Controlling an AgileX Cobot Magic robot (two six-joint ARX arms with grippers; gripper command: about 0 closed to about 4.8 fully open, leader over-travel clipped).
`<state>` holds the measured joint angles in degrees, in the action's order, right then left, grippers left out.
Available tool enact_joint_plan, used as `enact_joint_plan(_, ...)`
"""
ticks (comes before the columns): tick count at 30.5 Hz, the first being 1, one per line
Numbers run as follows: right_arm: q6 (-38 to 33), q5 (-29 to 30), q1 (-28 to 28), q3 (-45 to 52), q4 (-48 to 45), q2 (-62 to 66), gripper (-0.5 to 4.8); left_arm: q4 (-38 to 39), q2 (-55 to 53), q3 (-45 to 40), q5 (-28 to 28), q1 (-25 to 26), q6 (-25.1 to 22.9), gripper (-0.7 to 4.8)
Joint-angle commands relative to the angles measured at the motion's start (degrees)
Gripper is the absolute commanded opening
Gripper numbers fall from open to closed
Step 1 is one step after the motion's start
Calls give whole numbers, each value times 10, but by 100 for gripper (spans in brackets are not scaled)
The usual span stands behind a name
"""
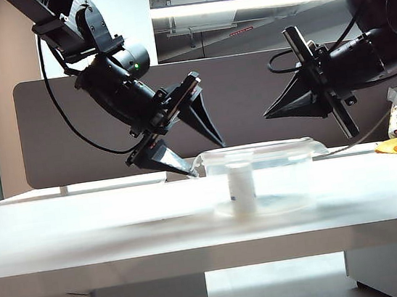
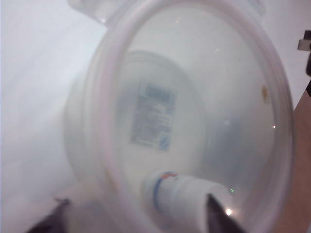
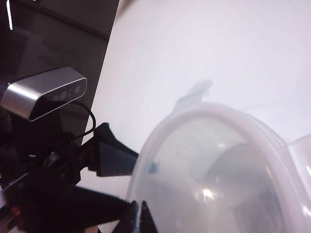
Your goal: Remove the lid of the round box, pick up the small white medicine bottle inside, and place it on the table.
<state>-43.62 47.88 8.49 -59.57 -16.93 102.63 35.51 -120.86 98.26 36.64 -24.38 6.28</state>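
A: Fingers of the left gripper (image 1: 192, 143) are spread wide, empty, at the left rim of the round box (image 1: 261, 177), mid-worktop (image 1: 85, 229); its lid (image 1: 257, 148) is still on.

B: The thin, slippery, light lid is best taken by a rim tab. The small white medicine bottle (image 1: 243, 189) is seen standing inside. The right gripper (image 1: 269, 114), fingers pressed together and empty, is held above right.

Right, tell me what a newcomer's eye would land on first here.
The clear round box at mid-table, lid on, with a white bottle upright inside. Two black arms flank it: the left gripper open at its left rim, the right gripper shut, hovering above its right.
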Motion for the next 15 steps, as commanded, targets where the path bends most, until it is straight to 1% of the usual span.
enact_joint_plan(1, 3, -2, 0, -2, -4, -4, -6, 4, 5, 2, 10, 4, 2, 268)
enact_joint_plan(5, 4, -2, 0, -2, 0, -4, -6, 21, 5, 2, 11, 5, -3, 258)
enact_joint_plan(6, 8, -2, 0, -2, 4, -4, -6, 32, 5, 2, 19, 5, -6, 236)
enact_joint_plan(8, 16, -3, 0, -1, 11, -4, -6, 51, 8, 2, 35, 8, -18, 236)
enact_joint_plan(10, 17, -4, 0, -2, 16, -4, -6, 57, 12, 2, 38, 11, -19, 233)
enact_joint_plan(11, 17, -4, 0, -2, 16, -4, -6, 57, 15, 2, 46, 14, -19, 219)
enact_joint_plan(12, 17, -4, 0, -2, 17, -4, -6, 61, 18, 2, 61, 19, -20, 166)
enact_joint_plan(13, 17, -4, 0, -2, 17, -4, -6, 62, 20, 2, 63, 19, -20, 138)
enact_joint_plan(14, 17, -4, 0, -2, 17, -4, -6, 64, 25, 2, 76, 23, -21, 119)
enact_joint_plan(15, 16, -4, 0, -2, 17, -4, -6, 64, 27, 2, 84, 23, -26, 119)
